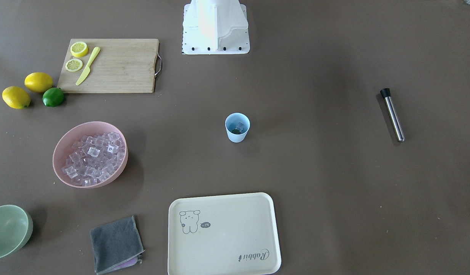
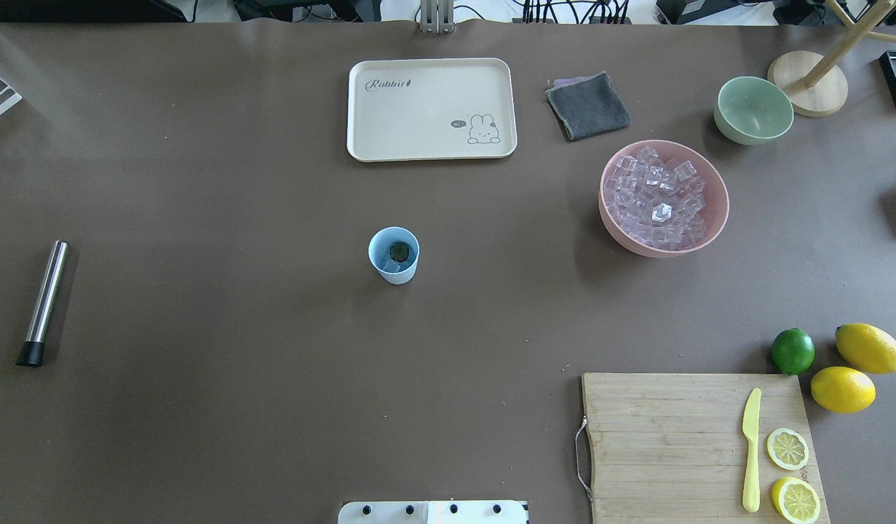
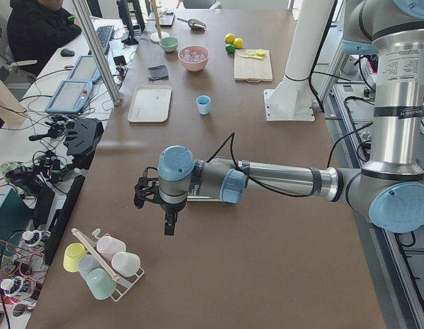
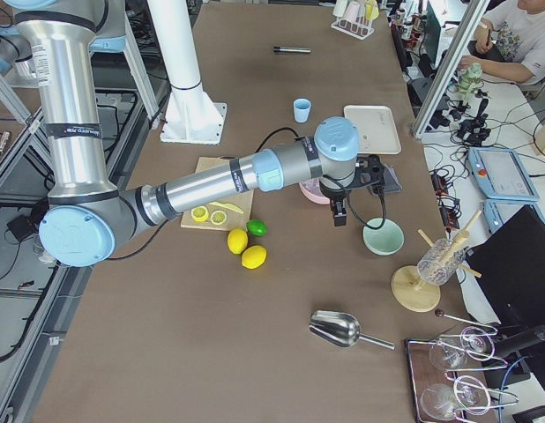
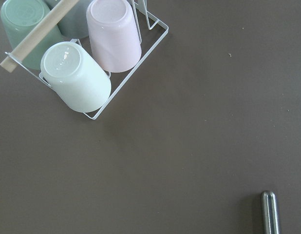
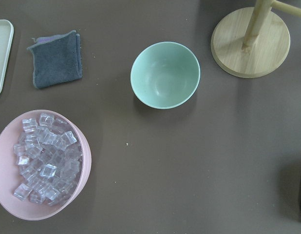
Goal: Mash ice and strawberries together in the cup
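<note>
Bright, even light falls from above, and every view is sharp. The white robot base [image 1: 215, 26] is blown out in the front-facing view. Soft, faint shadows lie beside the pink bowl [image 2: 666, 251], the cup [image 2: 397, 275] and the steel muddler [image 2: 46, 295]. The ice [image 2: 662, 212] glints. A paler band crosses the matte table [image 2: 200, 240].

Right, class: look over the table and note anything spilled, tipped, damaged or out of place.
Nothing stands out. The cup stands upright, the pink bowl holds its ice with none spilled around it, and the steel rod lies flat.
</note>
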`<state>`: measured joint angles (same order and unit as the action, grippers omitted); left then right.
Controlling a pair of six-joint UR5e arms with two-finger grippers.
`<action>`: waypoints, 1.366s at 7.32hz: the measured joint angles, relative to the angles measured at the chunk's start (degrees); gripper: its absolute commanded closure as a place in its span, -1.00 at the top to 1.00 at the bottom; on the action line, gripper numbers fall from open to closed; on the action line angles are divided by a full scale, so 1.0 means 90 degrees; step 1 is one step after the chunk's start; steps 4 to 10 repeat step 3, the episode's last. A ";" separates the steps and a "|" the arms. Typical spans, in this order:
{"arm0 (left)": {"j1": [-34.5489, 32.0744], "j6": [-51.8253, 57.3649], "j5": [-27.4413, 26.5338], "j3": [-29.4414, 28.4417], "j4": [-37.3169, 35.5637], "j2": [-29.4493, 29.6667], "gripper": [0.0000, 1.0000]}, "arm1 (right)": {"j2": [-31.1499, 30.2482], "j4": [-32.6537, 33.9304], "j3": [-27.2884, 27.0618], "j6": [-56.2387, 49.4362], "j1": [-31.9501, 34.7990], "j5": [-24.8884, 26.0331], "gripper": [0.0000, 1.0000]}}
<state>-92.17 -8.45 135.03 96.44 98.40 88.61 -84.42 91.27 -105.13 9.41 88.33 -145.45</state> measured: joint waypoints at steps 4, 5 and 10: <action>0.0000 0.0001 0.0040 0.0072 -0.0041 -0.0061 0.96 | -0.0027 0.0008 -0.0024 -0.0248 -0.0044 0.0245 0.99; 0.0000 0.0001 0.0040 0.0072 -0.0041 -0.0061 0.96 | -0.0027 0.0008 -0.0024 -0.0248 -0.0044 0.0245 0.99; 0.0000 0.0001 0.0040 0.0072 -0.0041 -0.0061 0.96 | -0.0027 0.0008 -0.0024 -0.0248 -0.0044 0.0245 0.99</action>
